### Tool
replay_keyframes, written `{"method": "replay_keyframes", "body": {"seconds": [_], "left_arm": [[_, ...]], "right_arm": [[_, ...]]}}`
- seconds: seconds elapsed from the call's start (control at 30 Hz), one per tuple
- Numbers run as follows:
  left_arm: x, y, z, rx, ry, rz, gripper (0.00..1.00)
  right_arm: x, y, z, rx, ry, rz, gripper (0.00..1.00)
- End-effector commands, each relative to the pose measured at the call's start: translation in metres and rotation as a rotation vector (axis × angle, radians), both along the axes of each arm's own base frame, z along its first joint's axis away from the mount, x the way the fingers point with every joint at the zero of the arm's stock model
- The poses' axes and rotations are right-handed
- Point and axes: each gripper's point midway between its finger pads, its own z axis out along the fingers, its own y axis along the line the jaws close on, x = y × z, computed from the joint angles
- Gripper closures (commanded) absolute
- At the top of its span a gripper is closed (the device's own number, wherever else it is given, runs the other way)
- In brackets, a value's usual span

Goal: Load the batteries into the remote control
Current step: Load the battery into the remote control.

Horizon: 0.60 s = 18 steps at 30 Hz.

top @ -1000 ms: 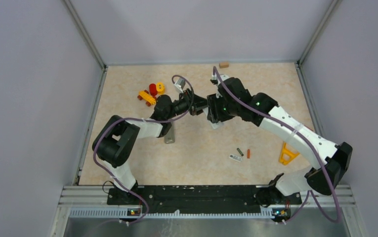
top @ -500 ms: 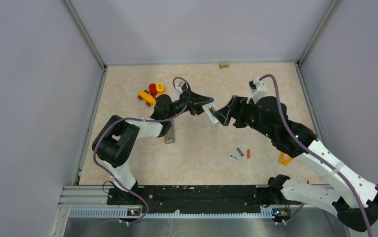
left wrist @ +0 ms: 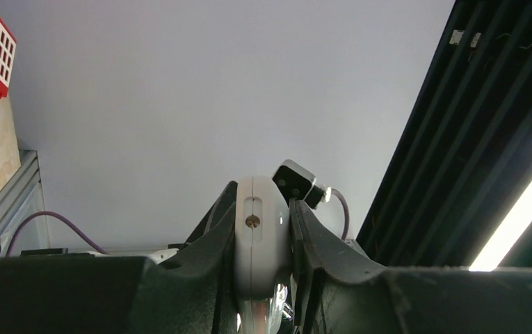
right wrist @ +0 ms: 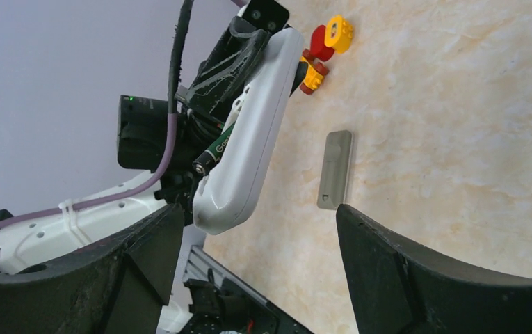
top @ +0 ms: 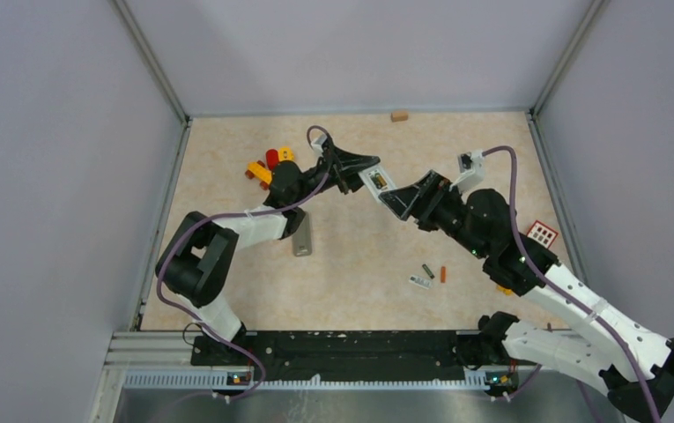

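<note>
While clamping the white remote (right wrist: 249,132) aloft in the left pincer (left wrist: 263,236), with one green battery (right wrist: 215,148) seated, hanging the right pincer (right wrist: 252,219) wide open alongside; next probably closing the right pincer on the battery in the remote.

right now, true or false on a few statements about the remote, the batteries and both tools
1. The left tool holds the white remote off the table. True.
2. The right tool is shut on a battery. False: it stands open and empty.
3. A grey cover lies on the table. True.
4. Every battery is in the remote. False: an orange battery and a dark battery lie on the table.
</note>
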Motion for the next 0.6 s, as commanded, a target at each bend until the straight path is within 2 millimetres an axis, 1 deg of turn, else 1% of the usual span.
{"method": "replay_keyframes", "body": {"seconds": [0.0, 0.07, 0.13, 0.23, 0.4, 0.57], "left_arm": [[-0.012, 0.005, 0.042, -0.067, -0.107, 0.003, 1.00], [-0.012, 0.005, 0.040, -0.062, -0.116, 0.004, 1.00], [-0.014, 0.005, 0.041, -0.064, -0.128, 0.001, 1.00], [-0.015, 0.004, 0.046, -0.075, -0.151, -0.007, 1.00], [-0.017, 0.004, 0.050, -0.073, -0.179, -0.006, 1.00], [-0.018, 0.003, 0.052, -0.073, -0.190, -0.009, 1.00]], "right_arm": [[0.002, 0.001, 0.034, 0.195, -0.062, -0.025, 0.18], [0.003, 0.002, 0.035, 0.230, -0.065, -0.029, 0.18], [0.004, 0.005, 0.039, 0.258, -0.073, -0.024, 0.22], [0.009, 0.012, 0.035, 0.262, -0.052, -0.021, 0.28], [0.014, 0.014, 0.031, 0.278, -0.035, -0.039, 0.35], [0.018, 0.012, 0.024, 0.277, 0.000, -0.067, 0.48]]}}
